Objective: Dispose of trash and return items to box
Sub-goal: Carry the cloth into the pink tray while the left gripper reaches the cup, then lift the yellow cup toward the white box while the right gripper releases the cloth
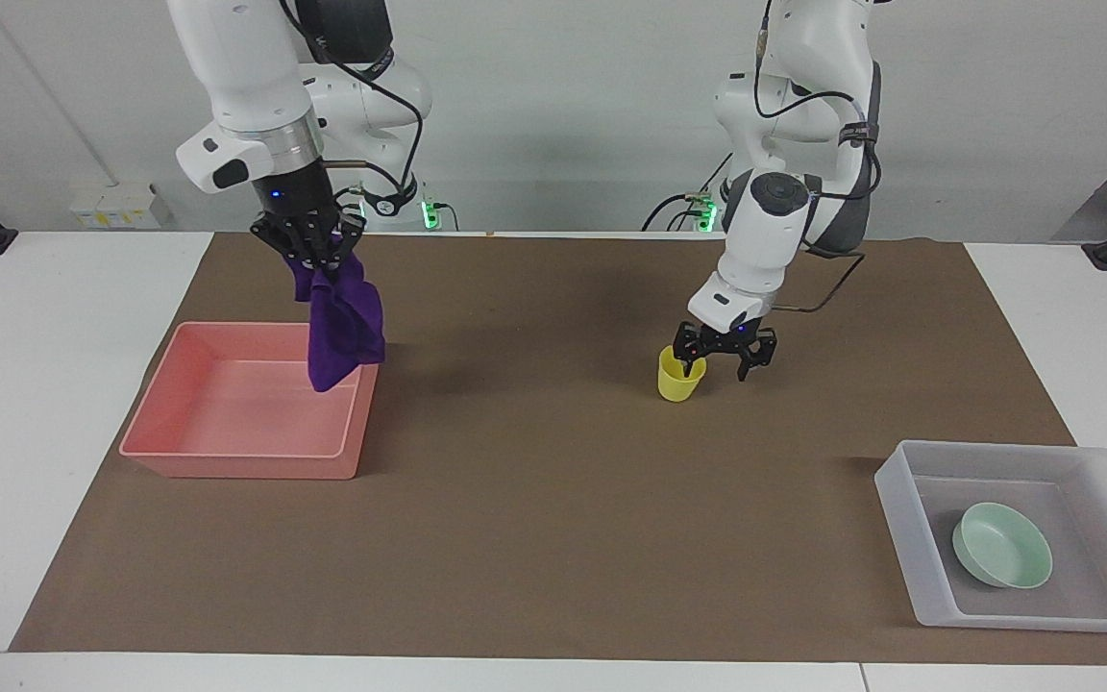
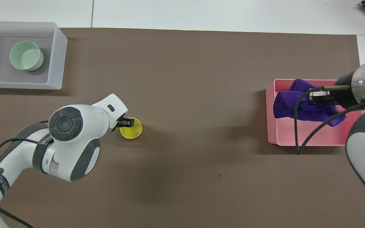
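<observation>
Two views were recorded, the overhead one first.

Facing view, right gripper (image 1: 309, 252): it was seen clenched on the top of the purple cloth (image 1: 342, 322), raised over the pink tray (image 1: 248, 464).
Facing view, cloth: it was seen hanging straight down from the fingers, its lower end at the tray's corner nearest the middle of the table and the robots; contact with the tray could not be told.
Facing view, left gripper (image 1: 724, 357): it was found low at the yellow cup (image 1: 679, 375), its fingers spread, one finger at the cup's rim and the other clear of the cup toward the left arm's end.
Facing view, cup: it was seen upright on the brown mat (image 1: 553, 500).
Facing view, box (image 1: 899, 500): the mint-green bowl (image 1: 1001, 545) was seen lying in it, at the left arm's end, well apart from both grippers.

Overhead view, right gripper (image 2: 317, 96): it was shown over the pink tray (image 2: 303, 139), with the cloth (image 2: 296, 106) spread beneath it.
Overhead view, left gripper (image 2: 126, 122): a finger was shown over the rim of the cup (image 2: 132, 129).
Overhead view, box (image 2: 57, 57): the bowl (image 2: 25, 56) was shown inside it.
</observation>
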{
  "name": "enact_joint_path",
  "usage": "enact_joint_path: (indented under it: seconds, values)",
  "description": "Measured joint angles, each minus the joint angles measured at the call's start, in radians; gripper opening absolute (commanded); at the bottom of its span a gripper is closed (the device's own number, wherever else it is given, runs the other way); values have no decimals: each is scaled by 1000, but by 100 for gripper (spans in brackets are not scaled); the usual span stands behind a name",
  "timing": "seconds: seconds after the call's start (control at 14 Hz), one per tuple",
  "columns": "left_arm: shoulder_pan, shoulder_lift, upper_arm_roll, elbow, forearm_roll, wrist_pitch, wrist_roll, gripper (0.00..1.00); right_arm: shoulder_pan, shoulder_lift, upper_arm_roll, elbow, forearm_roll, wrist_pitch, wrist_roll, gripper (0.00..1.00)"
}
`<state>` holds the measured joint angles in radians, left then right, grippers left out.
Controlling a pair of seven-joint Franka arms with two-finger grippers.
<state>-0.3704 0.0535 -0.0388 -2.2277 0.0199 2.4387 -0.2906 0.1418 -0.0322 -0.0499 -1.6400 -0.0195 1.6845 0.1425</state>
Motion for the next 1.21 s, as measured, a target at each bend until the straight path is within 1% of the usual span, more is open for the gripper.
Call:
enact_joint_path:
  seconds: [0.07,0.14,0.21,0.43,0.5,0.64,0.86,1.0,1.21]
  values:
    - [0,0,1,-1,0,1,-1,27,-27,1,0,-2,0,2,-41,0]
    - [0,0,2,-3,0,2,-3,14,-54,1,0,-6,0,6,-83,0]
    - [0,0,4,-3,0,2,-4,6,-81,1,-1,-11,0,13,-126,0]
    - [0,0,5,-4,0,15,-23,6,-145,-7,-1,-69,0,70,-218,0]
    - [-1,0,4,-4,0,20,-35,6,-159,-14,-1,-106,0,107,-235,0]
    - [-2,0,4,-4,0,22,-60,0,-189,-26,-1,-198,0,184,-261,0]
    - [-23,-10,1,-4,0,22,-110,0,-215,-26,-1,-298,0,295,-270,0]
    - [-29,-12,2,-4,0,21,-125,0,-218,-9,-1,-341,0,350,-270,0]
    - [-27,-12,13,10,0,19,-126,0,-218,46,0,-357,0,401,-270,0]
